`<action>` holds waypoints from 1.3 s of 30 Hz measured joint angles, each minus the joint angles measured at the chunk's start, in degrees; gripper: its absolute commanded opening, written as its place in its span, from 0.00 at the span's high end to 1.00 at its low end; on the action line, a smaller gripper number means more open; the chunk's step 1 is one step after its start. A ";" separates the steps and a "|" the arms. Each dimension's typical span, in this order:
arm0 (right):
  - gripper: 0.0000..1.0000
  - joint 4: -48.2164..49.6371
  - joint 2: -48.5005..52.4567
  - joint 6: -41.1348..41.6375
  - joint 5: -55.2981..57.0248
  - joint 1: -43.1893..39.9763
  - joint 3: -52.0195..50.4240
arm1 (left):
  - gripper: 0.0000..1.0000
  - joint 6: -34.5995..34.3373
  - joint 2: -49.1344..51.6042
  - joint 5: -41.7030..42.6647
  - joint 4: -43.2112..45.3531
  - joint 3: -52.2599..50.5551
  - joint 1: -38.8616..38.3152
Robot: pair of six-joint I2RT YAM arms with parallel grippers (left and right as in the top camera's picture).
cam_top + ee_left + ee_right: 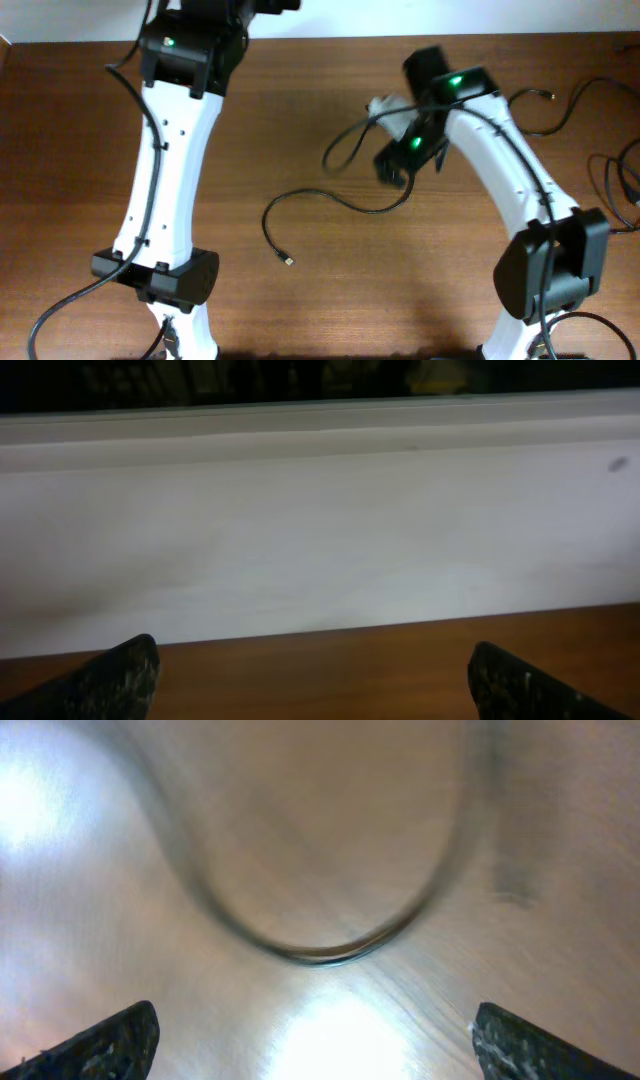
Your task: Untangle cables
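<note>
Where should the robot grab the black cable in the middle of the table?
Probably at the rounded bend of the cable, coming straight down from above. That bend seems to lie alone on the table, clear of other cords, and it sits just ahead of the right gripper, whose jaws stand wide enough to straddle it.

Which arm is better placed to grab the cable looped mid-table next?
Right. The right gripper hangs open directly over the cable loop; the left gripper faces the back wall, with no cable in its view.
</note>
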 measured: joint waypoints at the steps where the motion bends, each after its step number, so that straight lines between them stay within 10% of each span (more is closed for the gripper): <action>1: 0.01 -0.68 0.00 -5.75 -2.69 1.49 -2.25 | 0.01 -0.02 0.00 -0.04 0.04 0.00 1.14; 6: 0.01 2.54 -0.13 -20.37 -14.23 3.67 -10.21 | 0.01 0.20 0.00 -0.02 0.04 0.00 4.35; 15: 0.01 20.72 -0.02 -16.96 -16.26 4.85 -28.30 | 0.01 1.57 0.00 -0.02 0.13 0.00 6.80; 33: 0.01 24.96 4.00 -7.02 -18.73 4.83 -13.27 | 0.01 3.04 0.00 -0.02 0.00 0.00 7.04; 39: 0.01 34.07 7.65 -25.90 -14.43 4.85 -13.29 | 0.01 5.51 0.00 -0.72 -1.01 0.00 7.04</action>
